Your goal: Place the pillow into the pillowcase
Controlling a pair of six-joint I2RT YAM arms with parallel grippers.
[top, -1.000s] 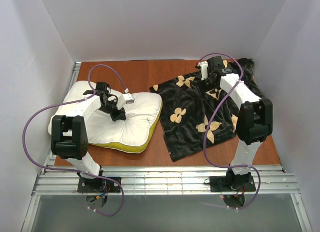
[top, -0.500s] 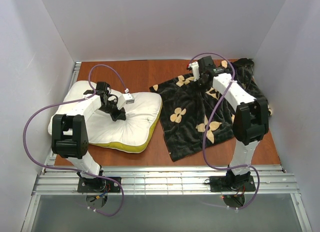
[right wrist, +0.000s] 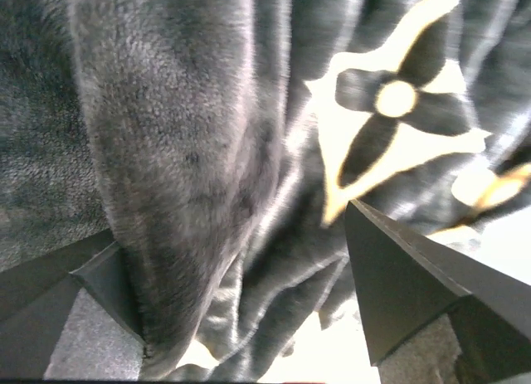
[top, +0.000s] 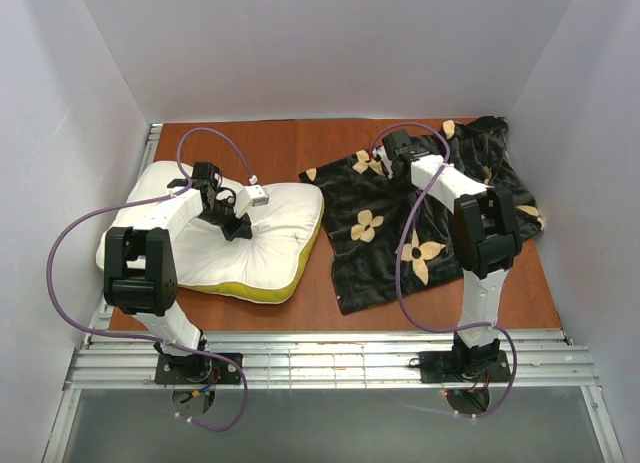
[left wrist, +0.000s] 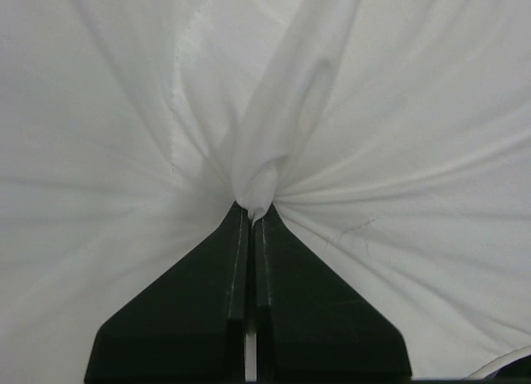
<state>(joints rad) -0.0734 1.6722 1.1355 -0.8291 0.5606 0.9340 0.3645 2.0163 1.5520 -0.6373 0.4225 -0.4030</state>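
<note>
The plump white quilted pillow (top: 255, 253) with a yellow side band is laid on the left of the reddish-brown wooden table (top: 270, 148). A pinch of its cover is clenched in the left gripper (left wrist: 251, 214). Near it on the right, the black plush flower-printed pillowcase (top: 385, 238) is spread. A fold of it is straddled, unclamped, by the parted jaws of the right gripper (right wrist: 235, 235).

One pillow (top: 270, 255), one pillowcase (top: 372, 248), one table (top: 262, 148), one left tool (left wrist: 251, 211), one right tool (right wrist: 234, 228)

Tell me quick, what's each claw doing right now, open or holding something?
Left gripper: shut, pinching the pillow fabric.
Right gripper: open, a pillowcase fold between its jaws.
</note>
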